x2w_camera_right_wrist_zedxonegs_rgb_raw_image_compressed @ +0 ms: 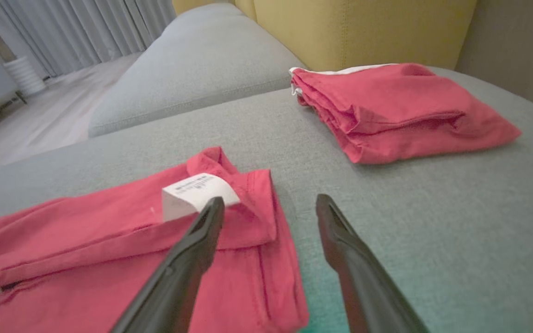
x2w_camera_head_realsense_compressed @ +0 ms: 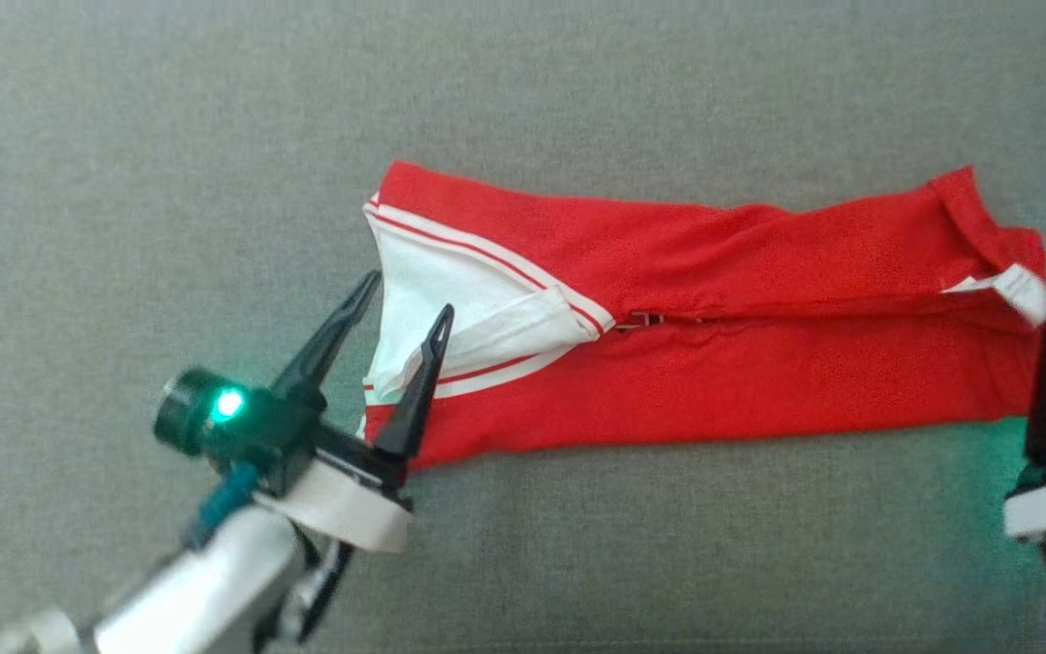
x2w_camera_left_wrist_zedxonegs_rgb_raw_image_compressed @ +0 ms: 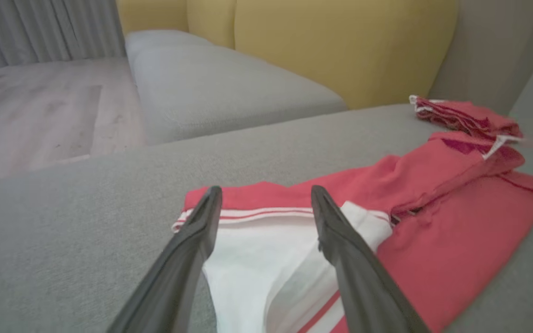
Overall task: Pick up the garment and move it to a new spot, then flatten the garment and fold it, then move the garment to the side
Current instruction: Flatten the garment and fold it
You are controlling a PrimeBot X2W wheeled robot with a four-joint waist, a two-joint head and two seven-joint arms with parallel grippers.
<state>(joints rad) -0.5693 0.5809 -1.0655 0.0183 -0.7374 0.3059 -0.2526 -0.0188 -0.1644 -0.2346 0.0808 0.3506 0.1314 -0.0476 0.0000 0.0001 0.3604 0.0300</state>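
As the red garment [x2w_camera_head_realsense_compressed: 714,363] lies mid-frame on the grey sofa [x2w_camera_head_realsense_compressed: 123,182], long axis running left to right, the left tool [x2w_camera_head_realsense_compressed: 407,295] straddles its white-trimmed left end and the right tool [x2w_camera_right_wrist_zedxonegs_rgb_raw_image_compressed: 270,200] hovers at its labelled right end, both with fingers apart.

Soft even light, slight blur

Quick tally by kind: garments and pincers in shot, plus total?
Red garments: 2, the laid-out garment and the folded pile
Pincers: 2, the left pincer and the right pincer, both open
Total: 4
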